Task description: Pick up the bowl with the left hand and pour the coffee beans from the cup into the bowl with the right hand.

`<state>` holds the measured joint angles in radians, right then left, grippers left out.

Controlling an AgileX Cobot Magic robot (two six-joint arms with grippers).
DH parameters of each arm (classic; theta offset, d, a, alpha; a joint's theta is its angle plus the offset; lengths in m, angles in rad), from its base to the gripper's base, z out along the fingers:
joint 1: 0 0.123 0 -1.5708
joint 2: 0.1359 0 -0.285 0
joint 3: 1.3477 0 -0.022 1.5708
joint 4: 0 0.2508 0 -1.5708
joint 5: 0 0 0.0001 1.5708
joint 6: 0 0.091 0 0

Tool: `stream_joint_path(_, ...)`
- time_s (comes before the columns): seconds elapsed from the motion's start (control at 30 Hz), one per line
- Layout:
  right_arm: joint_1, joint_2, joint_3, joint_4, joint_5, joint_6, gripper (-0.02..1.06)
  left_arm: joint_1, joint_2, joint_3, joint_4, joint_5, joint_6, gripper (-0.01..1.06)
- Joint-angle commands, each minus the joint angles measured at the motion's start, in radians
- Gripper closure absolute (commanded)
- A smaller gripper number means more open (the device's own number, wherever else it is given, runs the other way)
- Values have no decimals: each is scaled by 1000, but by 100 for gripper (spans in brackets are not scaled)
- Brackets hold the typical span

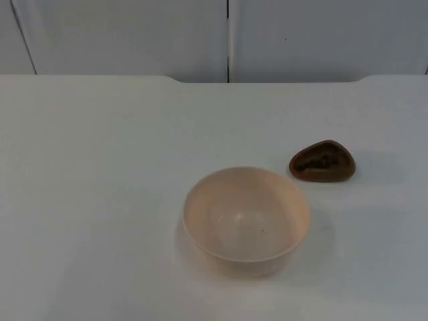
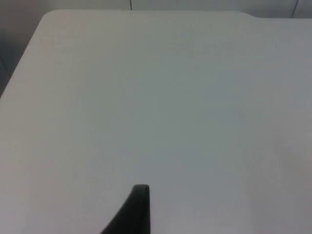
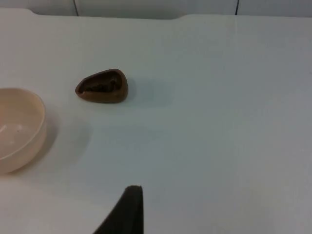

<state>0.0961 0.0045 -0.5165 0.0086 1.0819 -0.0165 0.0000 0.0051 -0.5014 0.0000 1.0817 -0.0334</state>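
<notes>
A pale peach bowl [image 1: 234, 221] stands upright near the middle of the white table, with just a tiny dark speck inside. To its right and a little farther back sits a small brown teardrop-shaped cup [image 1: 322, 161] holding dark coffee beans. The right wrist view takes in the cup [image 3: 102, 87] and part of the bowl [image 3: 17, 126]. My right gripper [image 3: 127, 209] hangs above bare table well short of the cup. My left gripper [image 2: 139, 209] waits over bare table away from both objects.
The white table [image 1: 100, 167] ends at a grey partition wall [image 1: 134, 33] at the back. The table's rounded far corner [image 2: 46, 17] and side edge appear in the left wrist view.
</notes>
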Motion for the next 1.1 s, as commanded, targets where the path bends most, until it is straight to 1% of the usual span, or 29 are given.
stream_joint_path(0.0, -4, -4, 0, -2, -4, 1, -1, 1, 19, 3, -10, -10, -5, 0)
stream_joint_path(0.17, -4, -4, 0, -9, -3, 1, -1, 1, 71, -8, -14, -32, -5, 0)
stream_joint_path(0.3, -4, -4, 0, -9, -3, 1, -1, 1, 101, -31, -31, -104, -2, 0)
stream_joint_path(0.43, -4, -4, 0, -9, -3, 1, -1, 1, 126, -33, -63, -135, 1, 0)
stream_joint_path(0.53, -4, -4, 0, -9, -3, 1, -1, 1, 156, -33, -78, -142, 1, 0)
stream_joint_path(0.63, -4, -4, 0, -9, -3, -1, -1, 1, 186, -33, -94, -182, 15, 0)
stream_joint_path(0.67, -4, -4, 0, -9, -3, -1, -1, 1, 186, -33, -94, -182, 15, 0)
stream_joint_path(0.83, -4, -4, 0, -9, -3, -3, -1, 1, 253, -33, -178, -258, 70, 0)
stream_joint_path(0.87, -4, -4, 0, -9, -3, -3, -1, 1, 253, -33, -178, -258, 70, 0)
stream_joint_path(1.0, -4, -4, 0, -9, -3, -3, -1, 1, 326, -35, -285, -314, 160, 0)
stream_joint_path(1.07, -4, -4, 0, -9, -3, -3, -1, 1, 345, -37, -308, -326, 182, 0)
